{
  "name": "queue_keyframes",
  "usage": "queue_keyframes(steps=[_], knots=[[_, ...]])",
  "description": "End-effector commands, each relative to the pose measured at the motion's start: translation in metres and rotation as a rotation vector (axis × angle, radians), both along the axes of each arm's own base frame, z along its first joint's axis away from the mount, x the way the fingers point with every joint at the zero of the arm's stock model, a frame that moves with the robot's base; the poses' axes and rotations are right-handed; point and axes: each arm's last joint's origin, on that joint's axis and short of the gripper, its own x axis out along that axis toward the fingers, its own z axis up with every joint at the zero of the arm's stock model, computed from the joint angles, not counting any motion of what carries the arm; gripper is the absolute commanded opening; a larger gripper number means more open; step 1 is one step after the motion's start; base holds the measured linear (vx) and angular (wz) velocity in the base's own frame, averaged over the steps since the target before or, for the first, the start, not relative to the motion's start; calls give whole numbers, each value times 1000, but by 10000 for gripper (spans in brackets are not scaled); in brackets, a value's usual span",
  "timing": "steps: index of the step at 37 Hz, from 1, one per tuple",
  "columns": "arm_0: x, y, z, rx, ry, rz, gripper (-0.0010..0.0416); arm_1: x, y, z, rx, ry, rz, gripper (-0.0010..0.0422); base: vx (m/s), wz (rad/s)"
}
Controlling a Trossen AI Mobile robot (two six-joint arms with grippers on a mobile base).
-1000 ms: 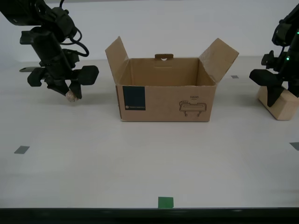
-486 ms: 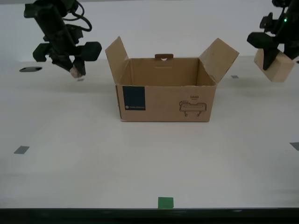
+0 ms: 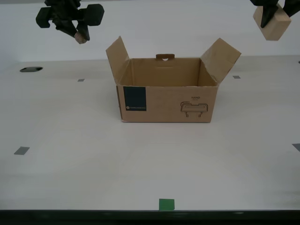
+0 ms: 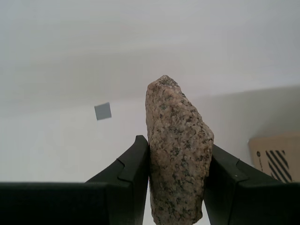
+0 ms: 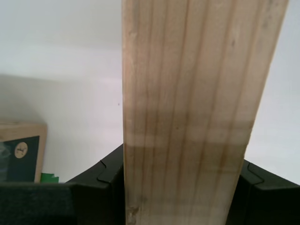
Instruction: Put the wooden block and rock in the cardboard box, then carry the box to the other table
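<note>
Aloft, my first claw (image 3: 268, 10) pinches the wooden block (image 3: 273, 24), my second claw (image 3: 78, 33) the rock (image 3: 81, 39), flanking the cardboard box (image 3: 167, 92) lying between and below.

The cardboard box (image 3: 166, 96) stands open in the middle of the surface (image 3: 70, 164), its mouth unblocked from above. Its two side flaps (image 3: 117, 55) tilt up and outward at the exterior view's left and right, narrowing any sideways way in. My second claw (image 3: 79, 35) with the rock (image 3: 81, 38) and my first claw (image 3: 268, 18) with the wooden block (image 3: 273, 24) hang above flap height, each outside its flap.
</note>
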Motion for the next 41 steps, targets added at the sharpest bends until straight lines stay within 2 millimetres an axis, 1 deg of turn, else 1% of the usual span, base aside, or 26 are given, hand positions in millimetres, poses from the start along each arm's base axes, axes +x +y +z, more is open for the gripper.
queue_keyframes(steps=[1, 2, 6, 10, 13, 15, 16, 22, 25, 28, 34, 37, 39, 41], knots=[[1, 1, 6, 7, -22, -1, -1, 2, -1, 6, -3, -21, -7, -1, 0, 0], [2, 1, 7, 7, -27, -2, -1, 3, -1, 8, -4, -26, -8, -1, 0, 0], [12, 1, 0, 16, 9, -1, -1, 4, -3, 14, -4, -45, -15, -1, 0, 0], [29, 3, -15, 20, 77, 8, -1, 6, -5, 20, -8, -66, -19, -1, 0, 0], [38, 10, -21, 20, 113, 25, -1, 7, -7, 26, -9, -78, -24, -1, 0, 0], [42, 16, -20, 19, 115, 40, -1, 6, -8, 32, -6, -79, -33, -1, 0, 0], [44, 19, -19, 18, 110, 47, -1, 6, -10, 35, -4, -80, -40, -1, 0, 0], [46, 41, 7, 17, 24, 88, -1, 7, -24, 61, -5, -145, -86, -1, 0, 0], [44, 52, 20, 20, -9, 104, -1, 7, -32, 72, -15, -188, -104, -1, 0, 0], [40, 60, 27, 22, -24, 122, -1, 6, -41, 79, -24, -219, -122, -1, 0, 0], [32, 74, 29, 21, -13, 156, -1, 3, -51, 80, -27, -221, -147, -1, 0, 0], [29, 79, 35, 21, -27, 168, -1, 1, -57, 80, -29, -221, -161, -1, 0, 0], [28, 84, 37, 22, -33, 178, -1, 5, -62, 74, -28, -215, -168, -1, 0, 0], [26, 87, 41, 23, -42, 186, -1, 7, -67, 73, -27, -206, -177, -1, 0, 0]])
